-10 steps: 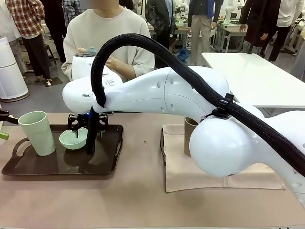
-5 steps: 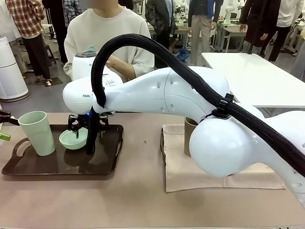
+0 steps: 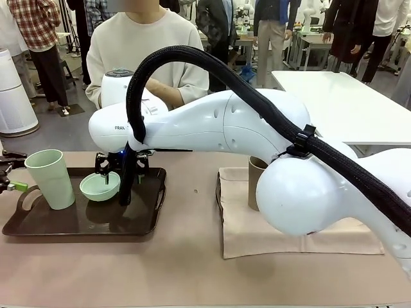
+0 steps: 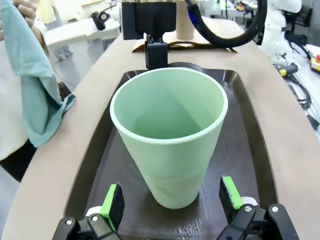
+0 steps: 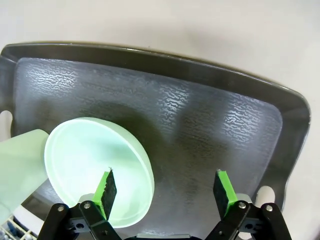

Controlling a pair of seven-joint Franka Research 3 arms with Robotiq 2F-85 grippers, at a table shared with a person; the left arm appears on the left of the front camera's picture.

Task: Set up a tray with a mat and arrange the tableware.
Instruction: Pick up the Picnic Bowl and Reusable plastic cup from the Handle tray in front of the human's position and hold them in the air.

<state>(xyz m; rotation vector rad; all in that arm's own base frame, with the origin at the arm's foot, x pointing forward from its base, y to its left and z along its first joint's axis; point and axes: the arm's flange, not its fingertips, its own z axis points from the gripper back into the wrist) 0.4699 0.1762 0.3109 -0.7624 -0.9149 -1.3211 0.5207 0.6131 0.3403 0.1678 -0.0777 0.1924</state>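
Tray [image 3: 83,221], dark brown with cut-out handles, lies on the left half of the tabletop [image 3: 192,269], and two pieces of the tableware stand on it. A pale green cup [image 3: 50,178] is upright at the tray's left end, and a mint green bowl [image 3: 100,186] sits just beside it toward the tray's far edge. A beige mat [image 3: 302,240] lies over a second dark brown tray to the right of the first, apart from it, with a tan-brown cup [image 3: 255,186] upright at its far left corner. The right arm [image 3: 225,122] reaches across the middle to the tray, and the right tool [image 3: 121,183] points down over the bowl. From the right wrist, the right tool [image 5: 165,187] stands wide: one pad hangs over the inside of the bowl [image 5: 97,167], the other over the bare floor of the tray [image 5: 200,125], so the bowl's rim lies between them; whether a pad touches the bowl cannot be told. The left tool [image 3: 11,171] comes in at the tabletop's left edge. In its wrist view, the left tool [image 4: 172,200] is spread wide on either side of the lower part of the cup [image 4: 169,135], with a gap showing between each green pad and the cup's wall. At the far edge a person [image 3: 148,45] holds a teal cloth [image 4: 30,85].
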